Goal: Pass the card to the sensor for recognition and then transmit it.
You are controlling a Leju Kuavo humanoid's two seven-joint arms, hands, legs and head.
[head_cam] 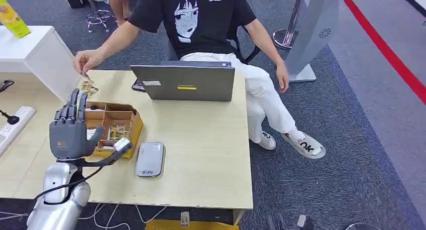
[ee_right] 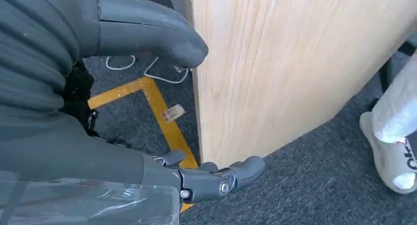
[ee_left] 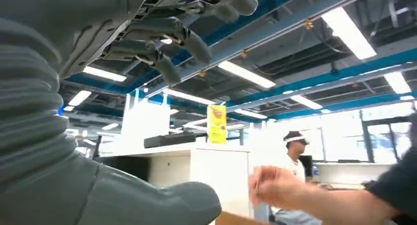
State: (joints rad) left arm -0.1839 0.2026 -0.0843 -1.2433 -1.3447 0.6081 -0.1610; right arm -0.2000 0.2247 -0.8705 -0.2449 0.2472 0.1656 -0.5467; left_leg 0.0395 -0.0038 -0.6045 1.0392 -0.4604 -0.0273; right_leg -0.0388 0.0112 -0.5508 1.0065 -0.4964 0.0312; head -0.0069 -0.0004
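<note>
We are raising our left hand (head_cam: pixel 69 130) empty, fingers apart, at nine o'clock of the card reader (head_cam: pixel 150 159); the person's hand (head_cam: pixel 86 61) is holding a card (head_cam: pixel 86 78) at twelve o'clock, to take next.

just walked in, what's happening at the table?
The robot's left hand is raised over the cardboard box on the wooden table, fingers spread, holding nothing. The seated person's hand holds a small card-like item just beyond the box. The grey sensor device lies beside the box, untouched. The right hand hangs open by the table's edge.
</note>
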